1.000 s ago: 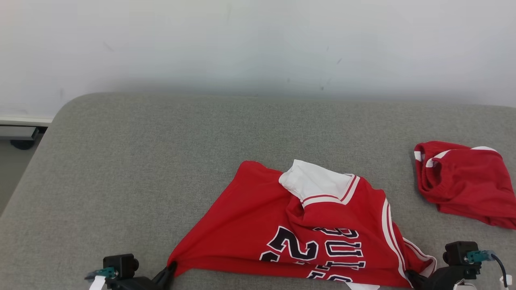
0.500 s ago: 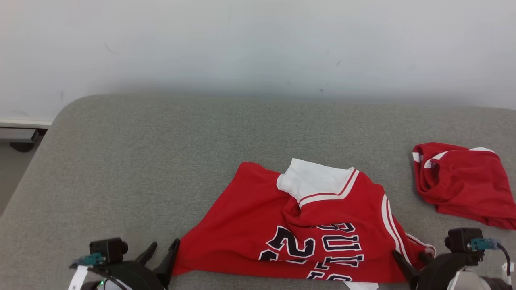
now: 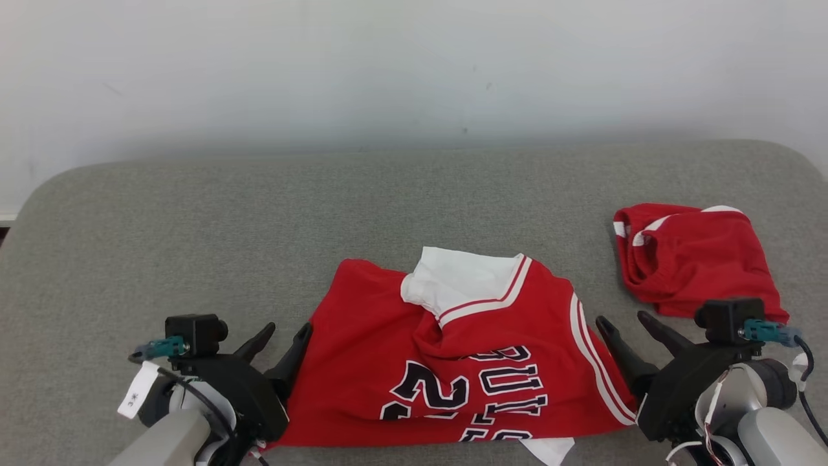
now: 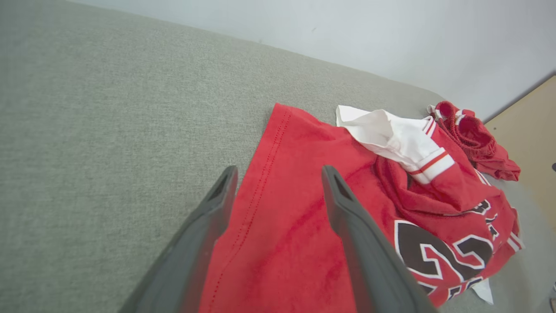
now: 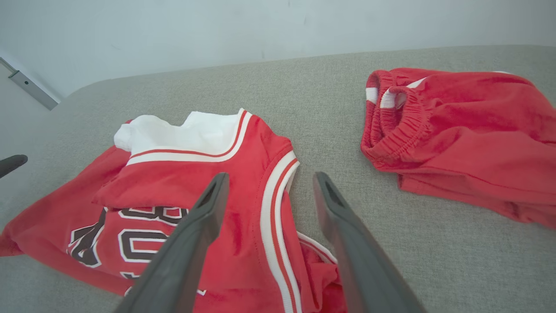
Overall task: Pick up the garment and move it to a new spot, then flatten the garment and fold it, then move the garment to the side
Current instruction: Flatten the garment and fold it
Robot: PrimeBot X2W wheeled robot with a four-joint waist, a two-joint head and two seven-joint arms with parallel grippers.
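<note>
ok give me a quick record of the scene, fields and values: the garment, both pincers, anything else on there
surface: grey padded top
garment: red jersey, crumpled, not flat, far part folded over showing its white inside
left pincer: open, at the jersey's left edge, not gripping
right pincer: open, at the jersey's right edge, not gripping
other item: red shorts, bunched, to the right, apart from the jersey
task stage: flattening and folding not yet done

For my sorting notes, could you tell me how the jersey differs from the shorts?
The jersey carries dark lettering and numerals; the shorts are plain. The jersey lies spread wide, a white part turned up on top; the shorts sit bunched and look smaller. Both are red with white trim.
</note>
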